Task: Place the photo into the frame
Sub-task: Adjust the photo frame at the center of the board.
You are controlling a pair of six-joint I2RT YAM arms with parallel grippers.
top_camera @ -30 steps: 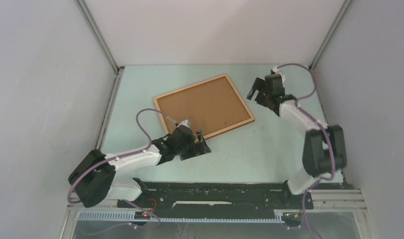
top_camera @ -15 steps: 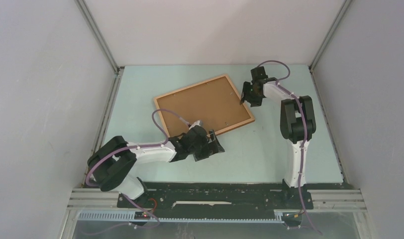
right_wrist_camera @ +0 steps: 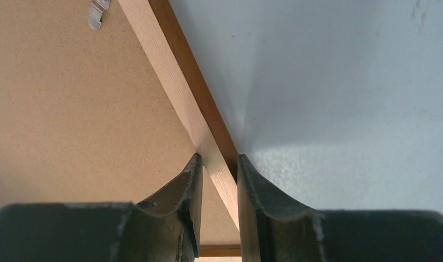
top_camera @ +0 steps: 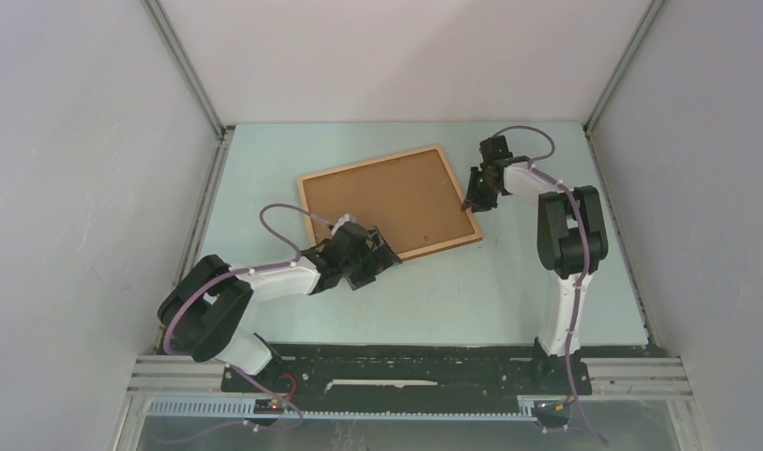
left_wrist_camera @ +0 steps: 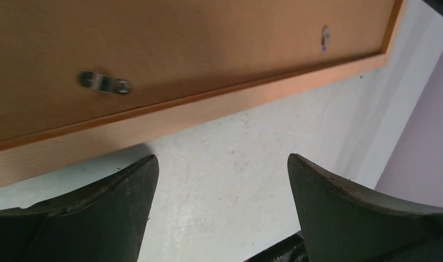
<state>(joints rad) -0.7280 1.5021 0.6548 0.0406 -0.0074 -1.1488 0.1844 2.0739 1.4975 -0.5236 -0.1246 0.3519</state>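
Nearest first. Left gripper is low over the table by the near-left stretch of the frame. Jaws are spread wide, with nothing between them. From the left wrist, the near long rail lies crosswise just beyond the fingertips and is not yet inside the opening. One fingertip looks almost under the rail's edge, but I cannot confirm contact.

The frame lies face-down in mid-table. Its long axis runs left to right and is skewed, so the right end sits farther from the bases. The backing board is seated in it, and a metal turn clip rests on the board.

I cannot see the photo in any view, and I cannot tell whether it is under the board.

Farther out, right gripper is on the frame's right short rail. The rail passes lengthwise through the gap, one finger on the board side and one on the outer side, jaws drawn in narrow. Both pads appear to touch the wood, so I log this as a pinch on the rail.

Judgement: the right arm has the hold and the left is only staged. Any lift or turn of the frame hinges on that short right rail, so the left must get under or around the near rail to share the load.
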